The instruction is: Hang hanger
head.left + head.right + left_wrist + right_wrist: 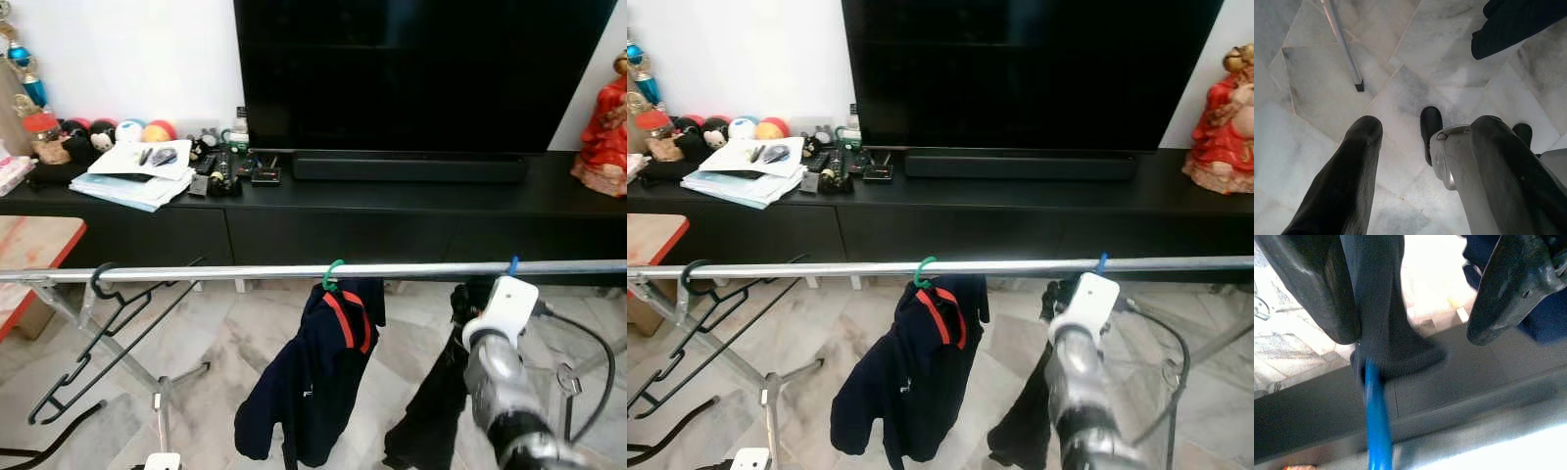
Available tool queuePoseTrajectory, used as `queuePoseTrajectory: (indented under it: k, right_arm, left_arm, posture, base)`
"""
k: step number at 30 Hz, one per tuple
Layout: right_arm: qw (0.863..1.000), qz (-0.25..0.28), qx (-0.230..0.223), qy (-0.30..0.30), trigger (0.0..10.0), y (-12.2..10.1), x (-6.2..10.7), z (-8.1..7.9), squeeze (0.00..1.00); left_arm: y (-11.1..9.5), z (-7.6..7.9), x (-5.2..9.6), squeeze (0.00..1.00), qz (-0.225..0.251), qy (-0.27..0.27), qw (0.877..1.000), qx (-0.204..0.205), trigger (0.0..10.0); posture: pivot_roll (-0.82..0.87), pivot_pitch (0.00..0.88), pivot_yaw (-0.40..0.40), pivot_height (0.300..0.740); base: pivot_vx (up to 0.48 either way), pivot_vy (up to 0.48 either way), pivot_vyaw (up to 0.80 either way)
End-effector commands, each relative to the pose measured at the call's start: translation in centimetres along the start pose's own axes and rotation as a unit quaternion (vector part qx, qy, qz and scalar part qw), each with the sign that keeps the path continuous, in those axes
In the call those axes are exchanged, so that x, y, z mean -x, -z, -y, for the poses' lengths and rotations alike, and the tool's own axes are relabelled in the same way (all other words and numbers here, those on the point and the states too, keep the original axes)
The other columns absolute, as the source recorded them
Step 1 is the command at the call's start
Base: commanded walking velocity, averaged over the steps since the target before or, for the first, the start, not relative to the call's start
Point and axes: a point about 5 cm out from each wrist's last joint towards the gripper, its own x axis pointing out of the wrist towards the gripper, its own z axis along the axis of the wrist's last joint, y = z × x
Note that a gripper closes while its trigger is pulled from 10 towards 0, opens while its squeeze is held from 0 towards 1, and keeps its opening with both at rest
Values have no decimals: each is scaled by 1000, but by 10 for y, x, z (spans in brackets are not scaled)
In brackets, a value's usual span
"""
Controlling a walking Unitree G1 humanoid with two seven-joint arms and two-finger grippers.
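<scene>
Hanging on rail (245, 271): 3 hangers | black hanger (108, 328) bare, green hanger (331, 277) and blue hanger (1376, 421) with garments | right gripper (1413, 308) released beside blue | left gripper (1420, 161) released, idle.

No legible text, label, brand, number or sign appears. A small pale mark on the navy garment (312, 387), at 6 o'clock below the rail (294, 272), is too small to read.
</scene>
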Motion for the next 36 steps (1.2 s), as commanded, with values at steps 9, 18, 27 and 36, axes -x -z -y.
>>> queuePoseTrajectory:
  k: [9, 18, 27, 36]
  right_arm:
    - [992, 104, 40, -58, 10000, 24, 59, 12, 0]
    - [988, 119, 42, -86, 10000, 19, 82, 11, 0]
    - [988, 109, 36, -103, 10000, 14, 81, -3, 0]
    - [989, 99, 39, -100, 10000, 14, 82, -3, 0]
  left_arm:
    - [7, -4, 2, 0, -3, -7, 1000, 3, 10000]
    - [16, -24, 8, 0, 4, -49, 999, 13, 10000]
    - [22, -29, 11, 0, 2, -63, 998, 9, 10000]
    - [17, -27, 9, 0, 8, -62, 998, 12, 10000]
  posture:
    - [27, 0, 4, 740]
    - [24, 0, 17, 740]
    - [41, 0, 10, 740]
    - [37, 0, 11, 740]
  base:
    - [0, 0, 0]
    - [0, 0, 0]
    - [0, -171, 0]
    - [0, -197, 0]
